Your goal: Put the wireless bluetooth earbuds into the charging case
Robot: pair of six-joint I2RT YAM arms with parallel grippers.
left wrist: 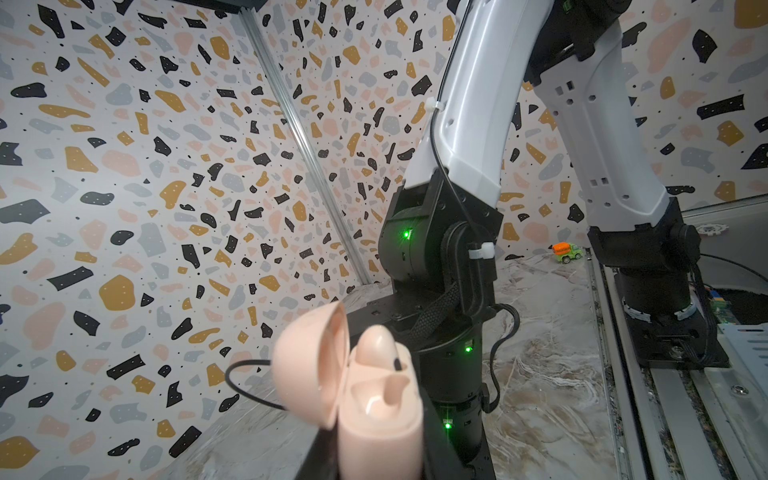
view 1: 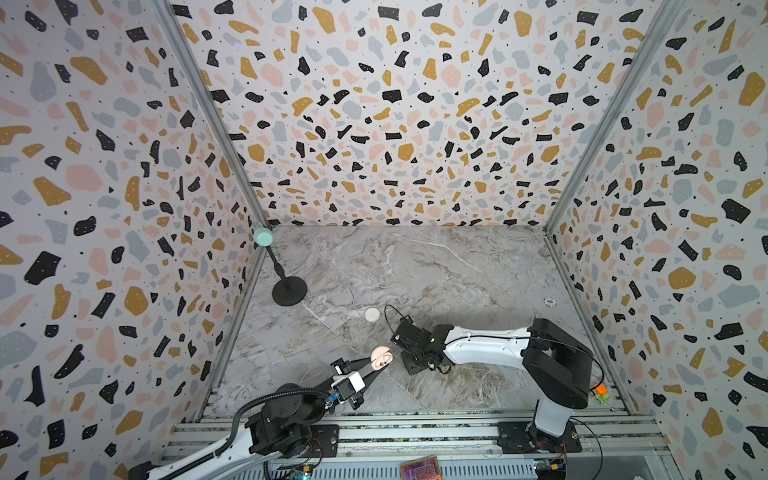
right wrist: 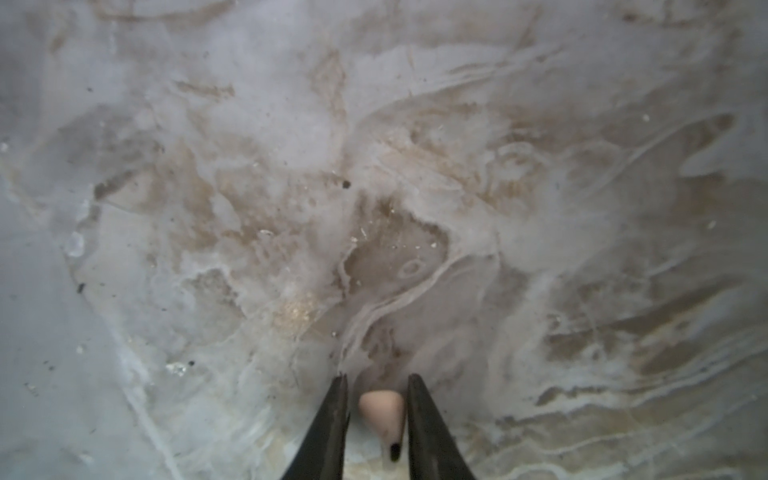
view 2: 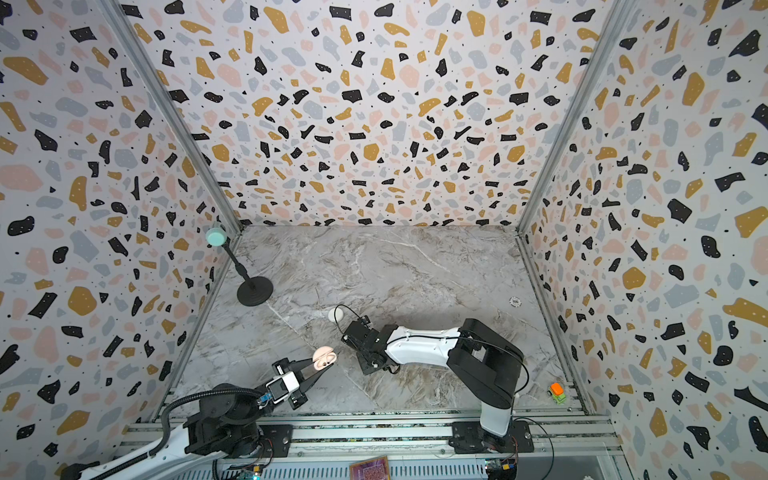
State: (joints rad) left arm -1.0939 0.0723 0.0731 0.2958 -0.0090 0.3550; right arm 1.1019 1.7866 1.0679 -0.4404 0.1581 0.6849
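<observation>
Two arms | left gripper [view 1: 378, 365] clamps open pale-pink round plastic charging case [left wrist: 376, 419] | right gripper [right wrist: 378, 377] brackets pale-pink stemmed plastic earbud [right wrist: 381, 415] near case, pinch unclear | we'd confirm grip, align stem over free socket [left wrist: 392, 388]

Pink case [left wrist: 378, 440] cut off at view's edge, blurred pink earbud [right wrist: 381, 411] inside right tool [right wrist: 378, 376], grip unclear, round token [view 1: 550, 301] unreadable
</observation>
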